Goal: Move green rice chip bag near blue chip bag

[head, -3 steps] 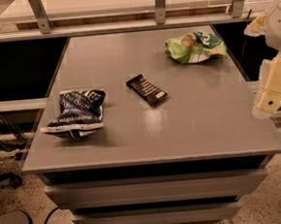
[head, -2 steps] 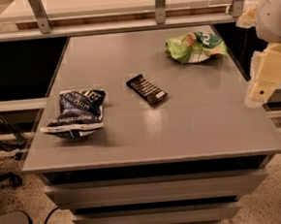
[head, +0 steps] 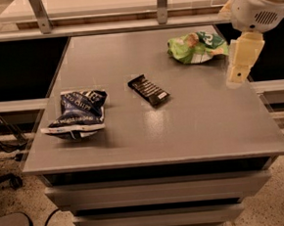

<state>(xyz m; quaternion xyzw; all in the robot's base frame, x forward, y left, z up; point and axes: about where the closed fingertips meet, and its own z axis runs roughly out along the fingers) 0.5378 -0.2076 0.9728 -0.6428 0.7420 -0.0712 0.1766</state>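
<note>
- Grey table [head: 149,144] fills the view. Its front edge, with drawer fronts below, is nearest the camera, and three things lie on it, well apart from one another.
- Nearest of the three, at the front left, is the blue chip bag [head: 75,113]. It lies flat and puffy, with its white band along the near edge.
- Further in, about mid-table, a small black bar wrapper [head: 149,90] lies skewed on a diagonal. It sits roughly on the straight line between the two bags, so a bag dragged along the surface would probably meet it. A lifted carry should pass over it.
- On the right, the gripper [head: 235,77] hangs pointing down over what looks like the table's right margin, below the white arm housing [head: 258,2]. It is fully open, and nothing shows in its hold.
- Farthest back, on the rear right of the table, is the green rice chip bag [head: 196,47]. It is crumpled, and its long axis runs left to right across the table. From the gripper it lies to the left and further back, near but apart. The single arm would likely have to shift that way, descend, and close across the bag's short axis.
- Beyond it, a metal upright [head: 162,3] stands behind the table's back edge, clear of that path.
</note>
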